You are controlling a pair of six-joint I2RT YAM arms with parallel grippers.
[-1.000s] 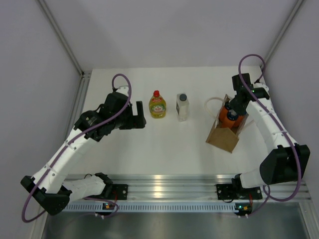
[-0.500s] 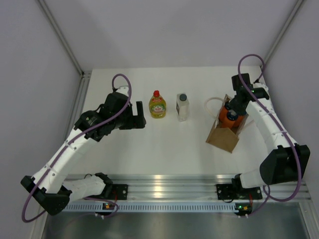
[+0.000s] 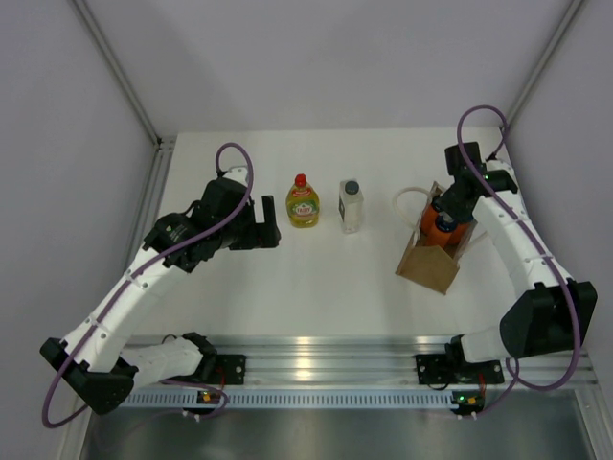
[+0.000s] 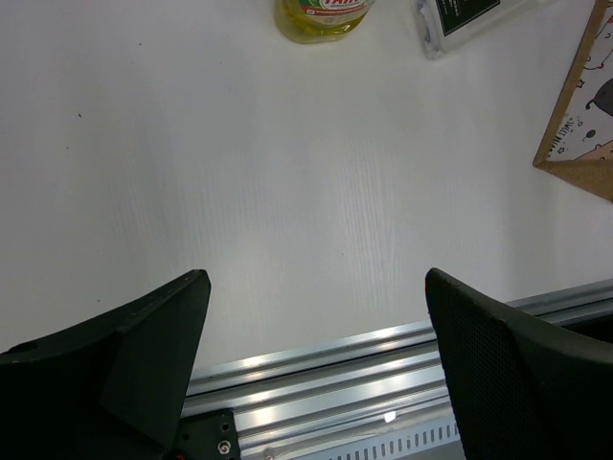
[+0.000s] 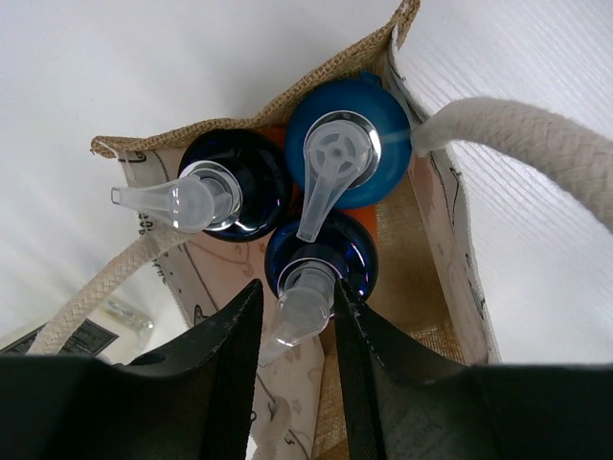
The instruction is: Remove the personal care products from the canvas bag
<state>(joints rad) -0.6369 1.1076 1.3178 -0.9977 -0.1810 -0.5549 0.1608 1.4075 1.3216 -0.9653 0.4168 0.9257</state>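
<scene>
Right gripper straddles blue-topped orange bottle by its pump, inside tan canvas bag; clamp unclear. Left gripper agape, idle. Next: pinch, lift straight.

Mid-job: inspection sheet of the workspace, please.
Surface: white table, no spills seen.
Job's things: yellow-green bottle with red cap and whitish rectangular bottle with dark cap stand outside; three orange pump bottles with blue tops sit in the tan canvas bag.
Clutter: nothing seen.
Grippers: left pincer open, empty; right pincer straddles one pump head, grip unclear.
Cables: purple cables loop along both arms, snagging nothing.
Surroundings: pale enclosure walls, metal rail at near edge.
</scene>
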